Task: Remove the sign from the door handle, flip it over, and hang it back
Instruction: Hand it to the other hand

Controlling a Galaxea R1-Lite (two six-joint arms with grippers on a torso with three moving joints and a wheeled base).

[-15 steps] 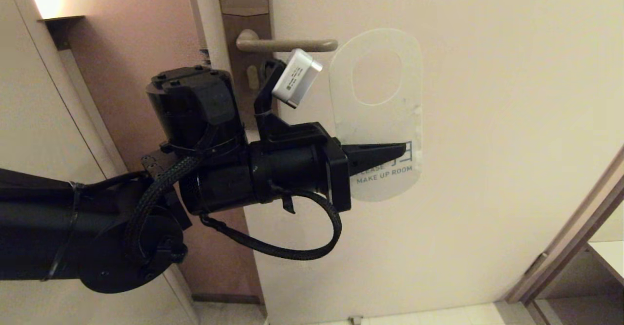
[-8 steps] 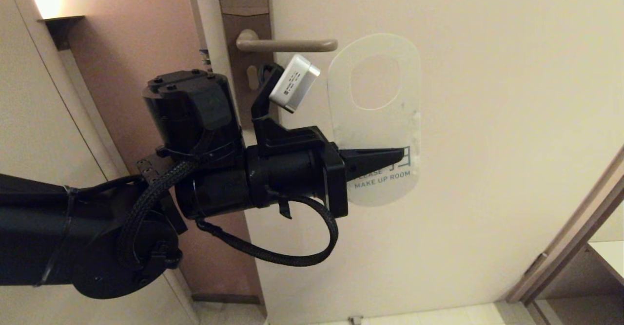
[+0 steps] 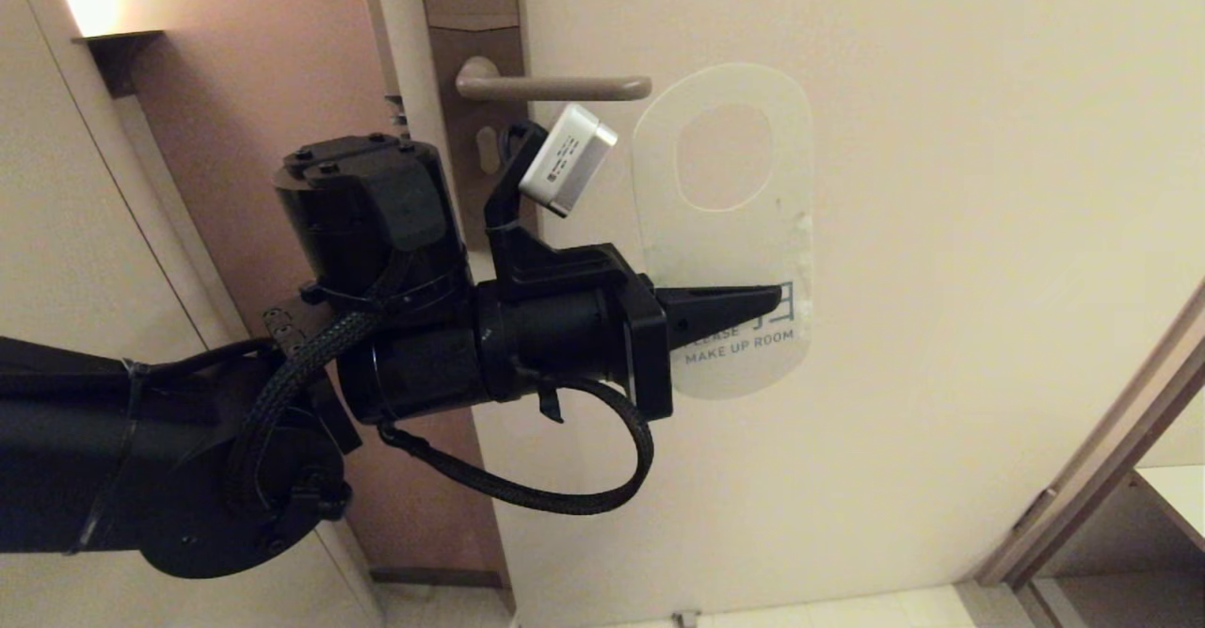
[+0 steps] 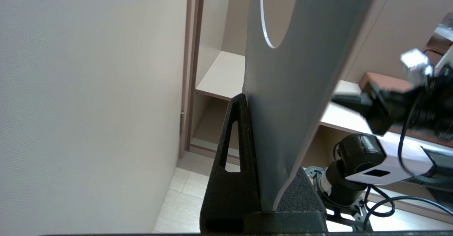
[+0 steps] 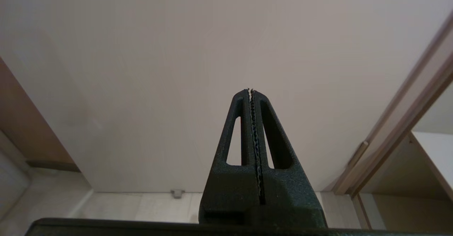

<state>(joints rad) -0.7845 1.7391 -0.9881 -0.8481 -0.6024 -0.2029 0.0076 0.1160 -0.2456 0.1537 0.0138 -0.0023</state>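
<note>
My left gripper [image 3: 774, 297] is shut on the lower part of the sign [image 3: 725, 233] and holds it upright in front of the door. The sign's white face reads "MAKE UP ROOM" and its oval hole is at the top. The sign hangs free of the door handle [image 3: 555, 88], just right of the lever's rounded end and slightly below it. In the left wrist view the sign [image 4: 293, 73] shows a grey face, clamped against one black finger [image 4: 233, 179]. My right gripper [image 5: 250, 91] is shut and empty, pointing at the door low down.
The brown lock plate [image 3: 471, 7] with a small keyhole knob [image 3: 487, 150] sits at the door's left edge. A cabinet [image 3: 56, 233] stands on the left. A door frame and shelf [image 3: 1111, 477] are at the lower right.
My left gripper has moved slightly down and left with the sign over the last second. In the last half second it has barely moved.
</note>
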